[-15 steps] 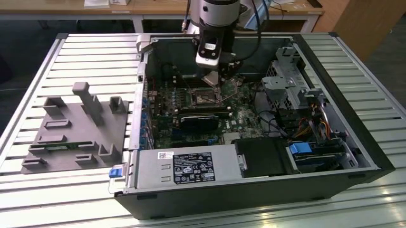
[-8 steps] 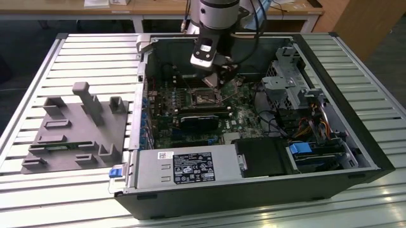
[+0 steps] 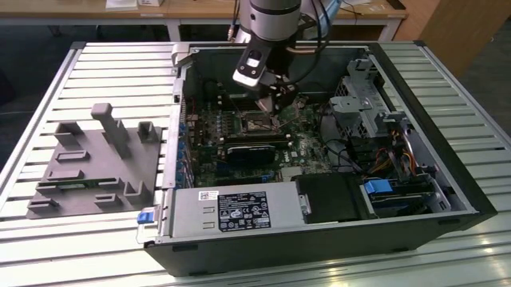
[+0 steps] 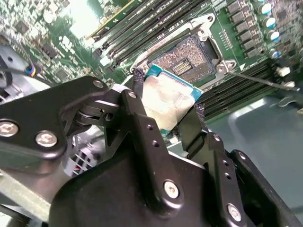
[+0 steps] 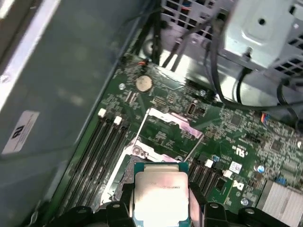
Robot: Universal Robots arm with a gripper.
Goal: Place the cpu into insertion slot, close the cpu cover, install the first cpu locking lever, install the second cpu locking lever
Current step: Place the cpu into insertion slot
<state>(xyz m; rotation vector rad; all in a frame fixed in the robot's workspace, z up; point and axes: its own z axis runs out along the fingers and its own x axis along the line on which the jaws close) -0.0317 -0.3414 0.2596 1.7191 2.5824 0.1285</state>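
My gripper (image 3: 271, 107) hangs inside the open computer case, just above the motherboard. In both wrist views its black fingers are shut on the cpu (image 4: 168, 101) (image 5: 161, 196), a pale silver square chip with a teal rim. The chip hovers tilted, close over the near edge of the insertion slot (image 4: 187, 59) (image 3: 254, 124), whose metallic contact field lies bare. The cpu cover (image 5: 165, 127) stands swung open beyond the slot. A thin locking lever (image 4: 265, 81) sticks out beside the socket.
Memory slots (image 4: 142, 33) run alongside the socket. A black block (image 3: 251, 149) sits just below the socket, the grey power supply box (image 3: 231, 209) at the case front, and a drive cage (image 3: 367, 101) with cables on the exterior view's right. A grey fixture (image 3: 96, 161) stands outside the case.
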